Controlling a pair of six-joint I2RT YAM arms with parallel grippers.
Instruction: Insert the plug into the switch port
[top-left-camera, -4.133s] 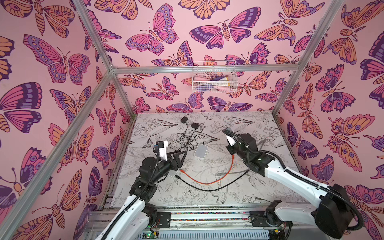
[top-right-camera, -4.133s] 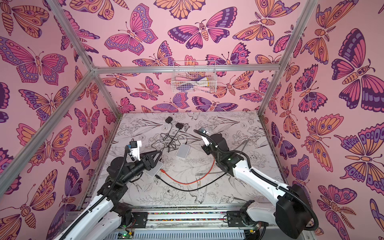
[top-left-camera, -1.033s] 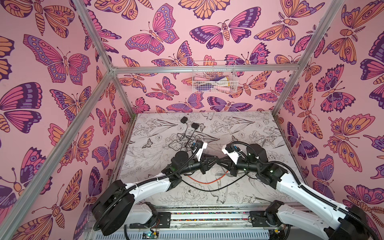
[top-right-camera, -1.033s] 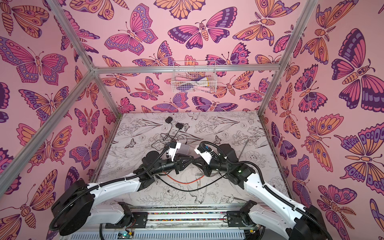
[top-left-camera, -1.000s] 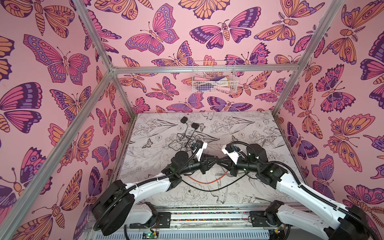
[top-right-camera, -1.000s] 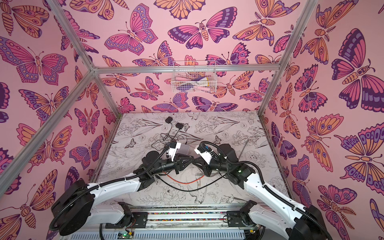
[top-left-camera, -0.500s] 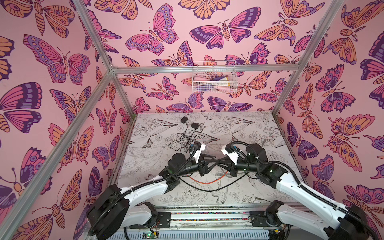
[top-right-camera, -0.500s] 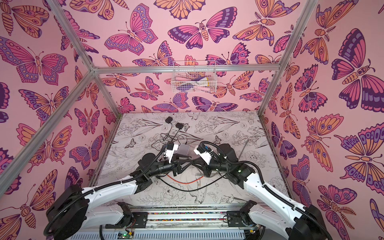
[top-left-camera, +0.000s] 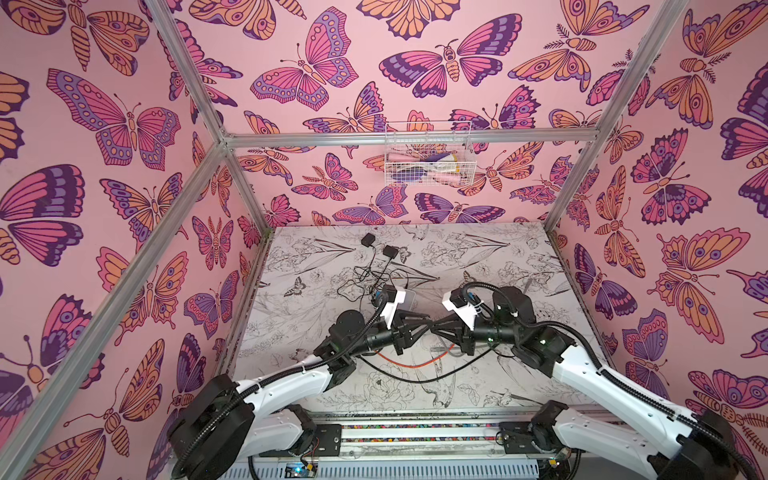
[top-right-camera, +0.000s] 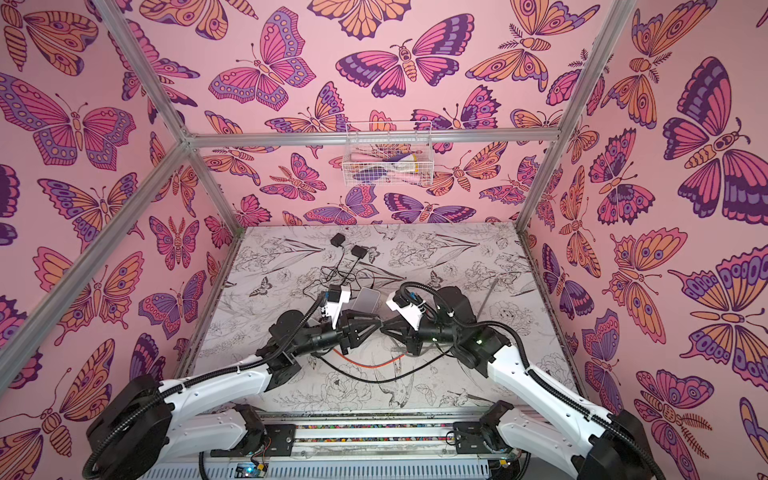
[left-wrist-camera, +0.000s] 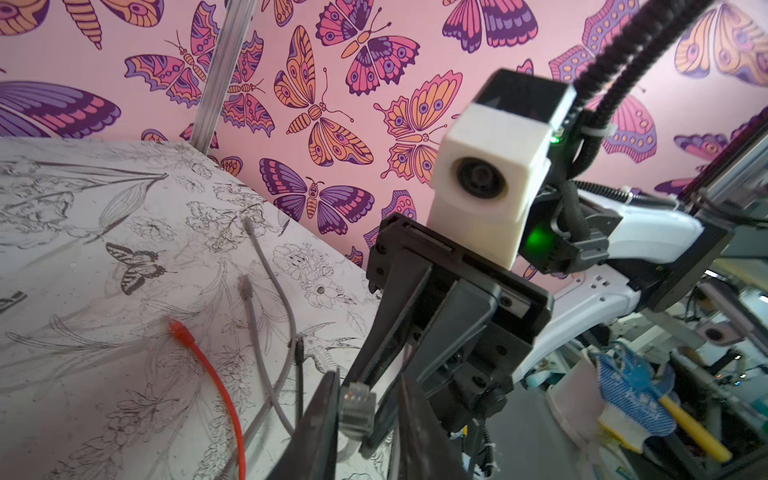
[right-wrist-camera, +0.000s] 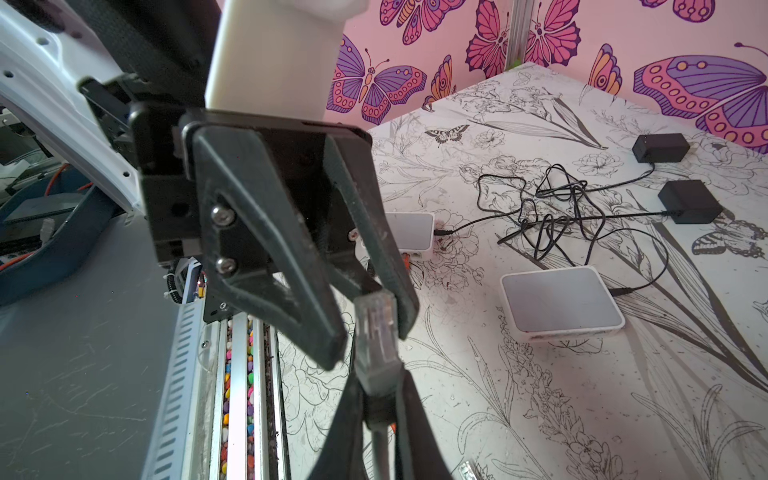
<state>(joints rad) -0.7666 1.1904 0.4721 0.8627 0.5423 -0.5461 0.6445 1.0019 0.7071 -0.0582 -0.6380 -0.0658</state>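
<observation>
Presently, item by item.

Top views: left gripper (top-left-camera: 427, 326) and right gripper (top-left-camera: 435, 328) meet tip to tip above mid-table. What they hold is hidden, and I cannot read either set of jaws here. A white switch (top-right-camera: 368, 298) is half covered behind the left wrist.

Left wrist view: the clear plug (left-wrist-camera: 356, 409) sits between the left jaws, which stand narrowly apart. I cannot tell whether they grip it. An orange cable (left-wrist-camera: 216, 374) lies nearby, its end unplugged.

Right wrist view: the right jaws pinch the plug's boot. A second switch (right-wrist-camera: 409, 232) is partly masked by the left gripper, its ports illegible.
</observation>
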